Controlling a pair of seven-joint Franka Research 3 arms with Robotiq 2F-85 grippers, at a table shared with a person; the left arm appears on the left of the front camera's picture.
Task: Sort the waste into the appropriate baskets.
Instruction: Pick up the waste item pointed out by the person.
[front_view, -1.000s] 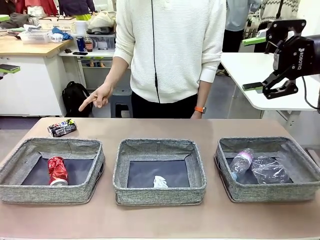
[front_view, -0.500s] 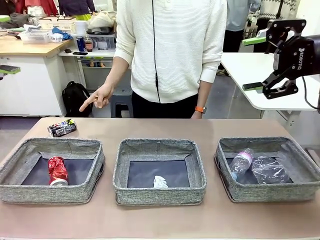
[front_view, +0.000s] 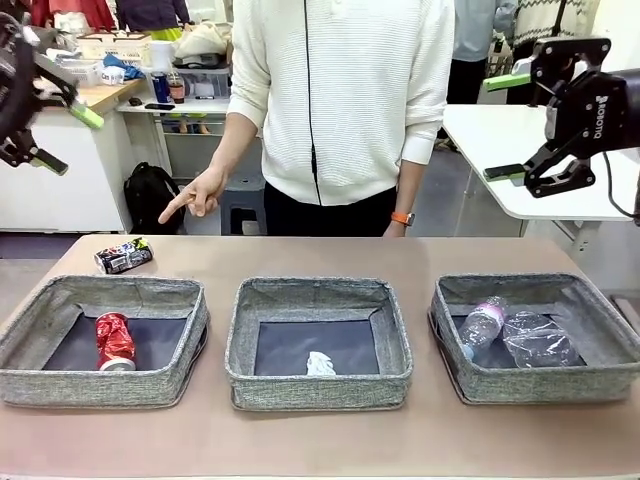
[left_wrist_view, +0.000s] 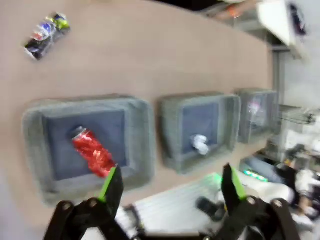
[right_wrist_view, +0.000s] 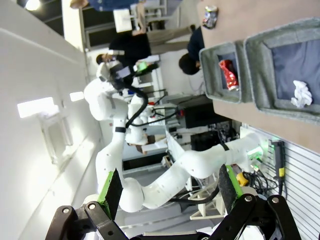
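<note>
A: Basically one item is left: dark multicoloured can (front_view: 123, 256) lies on the surface (front_view: 320, 258) just behind the left basket (front_view: 105, 340), beside the person's hand (front_view: 195, 194).

B: Left end effector (front_view: 45, 125) and right end effector (front_view: 515, 125) both open, empty, high. Risk: a reach clips that hand, or the can rolls.

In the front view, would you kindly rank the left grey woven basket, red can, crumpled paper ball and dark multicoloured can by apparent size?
1. Left grey woven-fabric basket
2. Red drink can
3. Dark multicoloured can, though it lies farther off, so this is unsure
4. Small crumpled white paper ball

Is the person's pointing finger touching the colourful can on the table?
Apart. Front view: the person's hand hangs above the colourful can, with floor showing between.
</note>
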